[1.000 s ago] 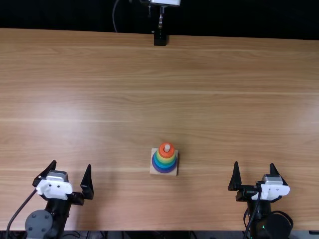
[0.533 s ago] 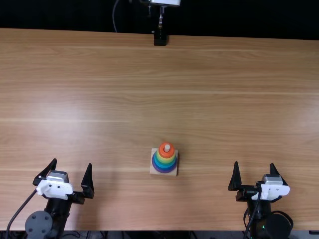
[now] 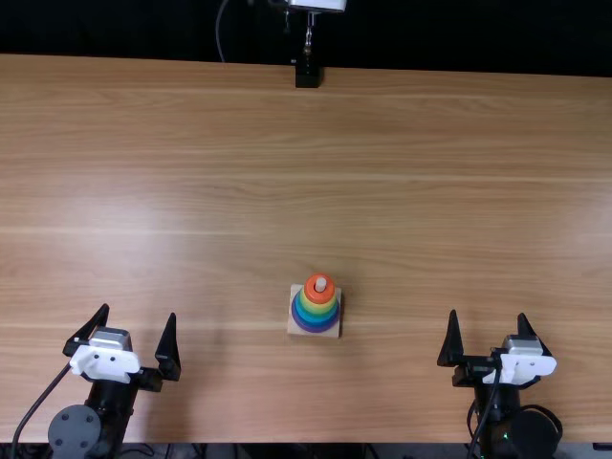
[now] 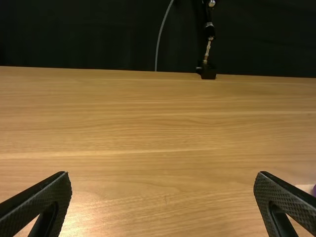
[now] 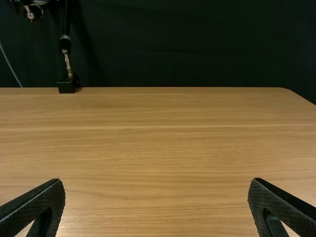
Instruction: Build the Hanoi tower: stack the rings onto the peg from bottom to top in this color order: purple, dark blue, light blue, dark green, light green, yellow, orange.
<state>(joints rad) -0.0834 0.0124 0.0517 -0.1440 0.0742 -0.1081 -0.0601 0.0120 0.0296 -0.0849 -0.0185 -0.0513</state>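
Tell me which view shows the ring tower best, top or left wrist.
The top view: it takes in the ring tower from square base to peg tip. The left wrist view catches slivers of purple ring and base.

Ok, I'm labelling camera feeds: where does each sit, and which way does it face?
Top view: above the near edge, looking steeply down and forward at the table and ring tower; left gripper and right gripper show.
Left wrist view: left wrist, facing the far edge; its fingers show.
Right wrist view: right wrist, facing likewise; its fingers show.
Both wrist views share the black mount.
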